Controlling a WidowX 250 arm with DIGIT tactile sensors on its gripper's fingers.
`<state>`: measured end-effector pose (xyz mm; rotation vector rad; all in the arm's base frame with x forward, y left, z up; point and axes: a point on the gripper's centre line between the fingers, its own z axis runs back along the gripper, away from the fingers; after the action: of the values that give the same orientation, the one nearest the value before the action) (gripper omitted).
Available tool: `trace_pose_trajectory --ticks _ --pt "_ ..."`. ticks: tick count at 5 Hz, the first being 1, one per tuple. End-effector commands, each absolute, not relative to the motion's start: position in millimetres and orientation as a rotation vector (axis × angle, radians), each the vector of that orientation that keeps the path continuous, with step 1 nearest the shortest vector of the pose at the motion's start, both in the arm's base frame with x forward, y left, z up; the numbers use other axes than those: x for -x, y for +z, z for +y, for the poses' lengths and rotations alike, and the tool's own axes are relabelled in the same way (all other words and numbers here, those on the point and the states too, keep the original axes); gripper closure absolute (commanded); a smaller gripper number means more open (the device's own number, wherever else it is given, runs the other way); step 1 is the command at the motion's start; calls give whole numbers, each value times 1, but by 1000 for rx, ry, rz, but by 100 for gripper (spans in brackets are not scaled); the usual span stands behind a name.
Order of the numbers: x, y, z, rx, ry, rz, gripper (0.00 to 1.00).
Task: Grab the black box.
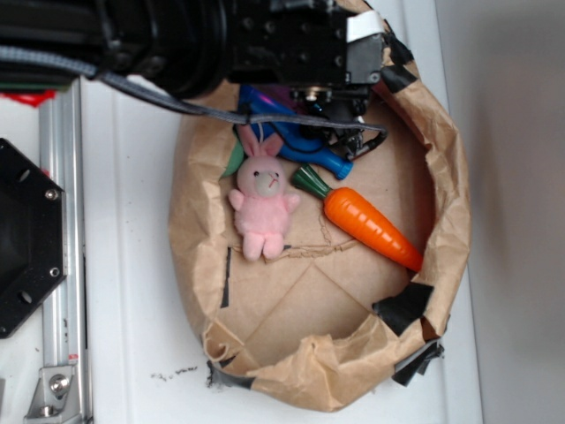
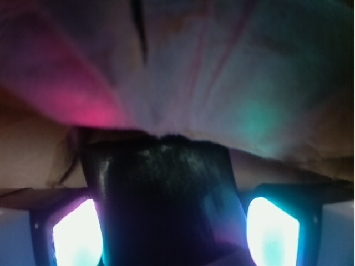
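The end effector (image 2: 169, 227) sat low at the far rim of the paper bag nest (image 1: 450, 221), its two lit finger pads (image 2: 75, 235) flanking the black box (image 2: 163, 194) on either side in the wrist view. The box filled the gap between the pads, its glossy top face catching streaks of light. Whether the pads already pressed against the box sides could not be told; the fingers bracketed it closely without being plainly clamped. In the exterior view the box itself was hidden beneath the arm's dark housing, near the upper edge of the nest.

Judged risks: the smooth, shiny faces offered little friction, so a light or off-centre squeeze could let the box slip or twist out on lifting. Crumpled paper wall rose directly behind the box and could snag a fingertip or be pinched along with it. A blue toy (image 1: 313, 150) lay just beside the end effector and might be dragged.

Farther out, the pink plush rabbit (image 1: 262, 201) and the toy carrot (image 1: 371, 221) lay mid-nest, apart from the grasp. The nest rested on the white counter (image 1: 132, 336), beside an aluminium rail (image 1: 60, 238) and a black hexagonal plate (image 1: 22, 238).
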<state>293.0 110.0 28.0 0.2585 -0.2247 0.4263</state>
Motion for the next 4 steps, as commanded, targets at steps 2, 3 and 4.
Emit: trace_pose_trajectory --ticks 2,3,4 --pt "-296 36 126 -235 416 -294 17" --pt "-295 39 122 -231 407 -306 100" --pt "-291 46 108 -206 386 -309 100"
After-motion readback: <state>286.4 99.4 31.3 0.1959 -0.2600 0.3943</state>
